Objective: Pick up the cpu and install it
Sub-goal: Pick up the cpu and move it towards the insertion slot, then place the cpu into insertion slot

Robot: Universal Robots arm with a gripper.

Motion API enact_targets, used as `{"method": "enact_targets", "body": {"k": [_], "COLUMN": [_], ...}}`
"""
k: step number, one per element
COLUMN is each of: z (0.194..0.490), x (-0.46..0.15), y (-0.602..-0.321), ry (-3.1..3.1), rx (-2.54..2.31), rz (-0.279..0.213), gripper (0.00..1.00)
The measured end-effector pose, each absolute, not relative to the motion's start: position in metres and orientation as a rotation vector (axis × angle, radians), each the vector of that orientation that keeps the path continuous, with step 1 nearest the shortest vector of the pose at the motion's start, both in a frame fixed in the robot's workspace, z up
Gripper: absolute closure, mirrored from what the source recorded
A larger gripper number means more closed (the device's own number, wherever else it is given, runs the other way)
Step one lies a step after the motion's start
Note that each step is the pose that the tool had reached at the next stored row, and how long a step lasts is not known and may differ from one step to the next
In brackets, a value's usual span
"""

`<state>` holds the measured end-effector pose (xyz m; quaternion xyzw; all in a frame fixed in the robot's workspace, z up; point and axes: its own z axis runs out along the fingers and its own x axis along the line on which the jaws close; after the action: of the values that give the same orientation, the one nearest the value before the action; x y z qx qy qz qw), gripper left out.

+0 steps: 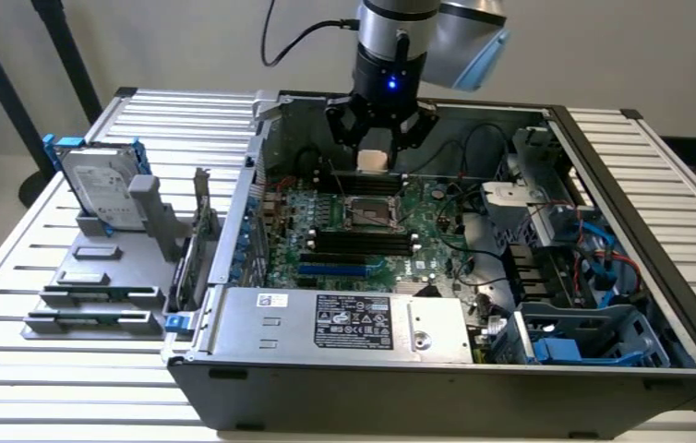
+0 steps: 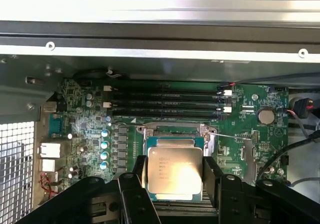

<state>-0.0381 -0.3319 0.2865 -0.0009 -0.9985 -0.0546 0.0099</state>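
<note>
The arm [image 1: 410, 37] hangs in from the top middle of the exterior view, over the open case [image 1: 643, 231]; the gripper [image 1: 374, 149] sits just under the little blue light on the wrist, and it's clamped on the cpu [image 2: 174, 171], no question. In the wrist view the black fingers [image 2: 212, 176] press on two opposite edges of the chip; the silvery lid faces the camera with a glare patch across it and a darker rim peeking out around it. In the exterior view the same chip shows as a pale little square pinched between the fingertips, upper middle of the frame.

The socket [image 1: 373, 214] is a dark square with a metal frame on the green motherboard [image 1: 428, 249], a bit lower in the exterior frame than the gripper. In the wrist view the cpu overlaps part of the socket. It looks like the chip is held above the socket rather than seated, but honestly that gap is hard to judge from these angles.

Other bits: dark memory slots [image 2: 165, 102] run alongside the socket; the power supply [image 1: 336, 323] with its white label sits in the lower middle of the exterior frame; a hard drive [image 1: 102, 189] in a blue bracket stands upright outside the case on the exterior view's left, well apart from the gripper; everything rests on a slatted table [image 1: 41, 388].
</note>
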Motion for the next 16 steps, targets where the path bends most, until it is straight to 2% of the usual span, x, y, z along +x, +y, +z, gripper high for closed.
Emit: {"method": "enact_targets", "body": {"k": [9,16], "z": [0.2784,0.2783], "x": [-0.0356,-0.0356], "y": [-0.326,-0.326], "ry": [-3.12,-3.12], "rx": [-0.016,-0.016], "rz": [-0.118,-0.117], "gripper": [0.45,0.45]}}
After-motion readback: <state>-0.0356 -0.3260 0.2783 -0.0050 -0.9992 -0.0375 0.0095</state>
